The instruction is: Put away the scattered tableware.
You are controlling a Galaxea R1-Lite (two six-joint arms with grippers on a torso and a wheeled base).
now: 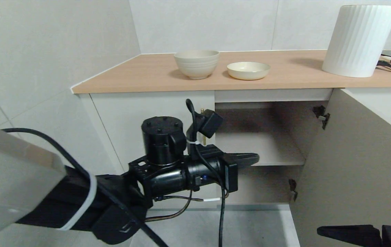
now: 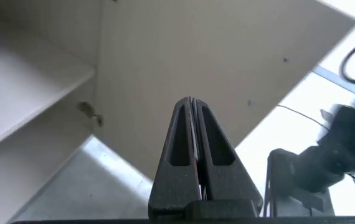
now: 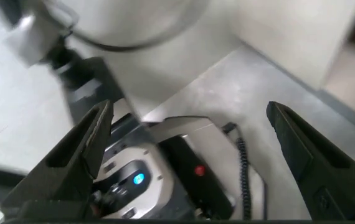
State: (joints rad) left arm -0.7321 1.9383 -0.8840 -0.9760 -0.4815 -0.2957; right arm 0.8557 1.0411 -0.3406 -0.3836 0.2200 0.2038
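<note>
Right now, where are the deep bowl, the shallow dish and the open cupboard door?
Deep bowl (image 1: 197, 65): head view, on its ribbed outer side.
Shallow dish (image 1: 248, 69): head view, on its inner hollow.
Cupboard door (image 1: 350, 164): head view, on its inner face.

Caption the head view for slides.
A bowl and shallow dish sit on the counter above the open cabinet; left gripper shut before it.

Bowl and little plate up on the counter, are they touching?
Apart. The head view shows a strip of bare counter between the bowl and the plate.
</note>
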